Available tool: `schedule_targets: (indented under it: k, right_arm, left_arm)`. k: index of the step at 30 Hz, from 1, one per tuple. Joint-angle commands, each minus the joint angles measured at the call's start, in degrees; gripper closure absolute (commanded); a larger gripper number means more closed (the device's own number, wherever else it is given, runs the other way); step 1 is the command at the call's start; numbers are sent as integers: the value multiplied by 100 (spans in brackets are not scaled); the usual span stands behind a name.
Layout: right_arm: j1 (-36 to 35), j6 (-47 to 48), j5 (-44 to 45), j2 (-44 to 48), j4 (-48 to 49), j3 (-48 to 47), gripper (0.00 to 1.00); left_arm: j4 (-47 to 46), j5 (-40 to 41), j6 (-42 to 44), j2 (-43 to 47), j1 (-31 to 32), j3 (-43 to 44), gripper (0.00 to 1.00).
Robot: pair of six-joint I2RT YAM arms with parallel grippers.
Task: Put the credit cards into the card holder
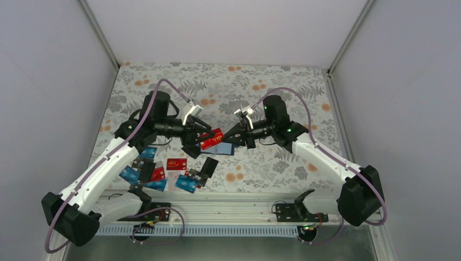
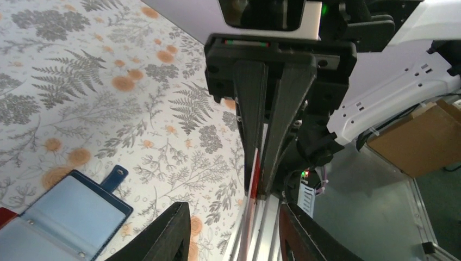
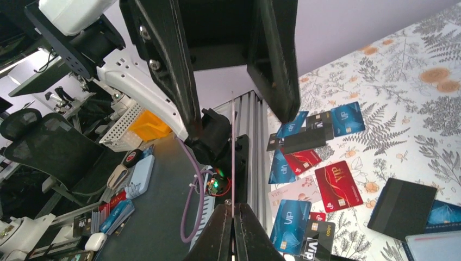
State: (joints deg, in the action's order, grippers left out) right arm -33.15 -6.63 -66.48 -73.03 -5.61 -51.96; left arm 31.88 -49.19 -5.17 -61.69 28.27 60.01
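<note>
A red credit card (image 1: pixel 211 138) hangs in the air between my two grippers. My right gripper (image 3: pixel 232 228) is shut on it; the card shows edge-on (image 3: pixel 232 157) above its fingertips. In the left wrist view the right fingers (image 2: pixel 287 119) pinch the red card edge (image 2: pixel 253 174). My left gripper (image 2: pixel 234 234) is open, its fingers (image 3: pixel 163 60) standing wide on either side of the card without touching it. The card holder (image 2: pixel 65 217) lies open on the table just below, light blue inside with its navy snap tab (image 2: pixel 114 176); it also shows in the top view (image 1: pixel 225 149).
Several loose cards lie near the front edge: red (image 1: pixel 176 163), blue (image 1: pixel 186 184), black (image 1: pixel 208 166), and one white card (image 3: pixel 296 191). The aluminium rail (image 1: pixel 228 204) with the arm bases runs along the front. Enclosure walls stand on both sides.
</note>
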Motion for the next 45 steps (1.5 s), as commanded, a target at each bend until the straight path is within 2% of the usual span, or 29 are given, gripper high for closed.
schedule_targets:
  k: [1, 13, 16, 17, 20, 21, 23, 27, 30, 34, 38, 44, 45]
  right_arm:
    - [31, 289, -216, -8, -243, -271, 96]
    - [32, 397, -300, -18, -439, -392, 96]
    - [32, 199, -173, -13, -347, -487, 96]
    - [36, 79, 57, -28, -296, -547, 89]
    - [41, -567, 784, -66, 9, -683, 49]
    - [51, -796, 950, -49, 191, -679, 38]
    - [60, -1284, 1133, 8, 628, -610, 27]
    - [66, -1983, 1576, 144, 1202, -544, 25]
    - [71, -2489, 1726, 183, 1606, -467, 26]
    - [67, -3090, 1542, 141, 2405, -374, 34]
    - [65, -3328, 1456, 106, 2716, -434, 53]
    - [66, -3616, 1325, 47, 3133, -491, 93]
    - [66, -3621, 1305, 30, 3154, -516, 96]
  left_arm:
    - [-23, -79, 48, 211, 103, -118, 61]
    - [-123, -74, -58, 348, 197, -290, 97]
    - [-274, -39, -181, 393, 204, -382, 98]
    - [-431, 83, -325, 421, 204, -411, 98]
    - [-901, 624, -821, 428, 202, -446, 98]
    - [-1095, 888, -1038, 411, 197, -442, 98]
    - [-1519, 1220, -1461, 359, 196, -458, 98]
    - [-2492, 1458, -2221, 269, 196, -496, 97]
    - [-3187, 1375, -2661, 194, 201, -518, 98]
    - [-3736, 1241, -2962, 119, 205, -489, 98]
    - [-3857, 1134, -3041, 77, 205, -421, 98]
    - [-4137, 1037, -3231, 87, 213, -557, 97]
    - [-4140, 1033, -3239, 91, 218, -553, 98]
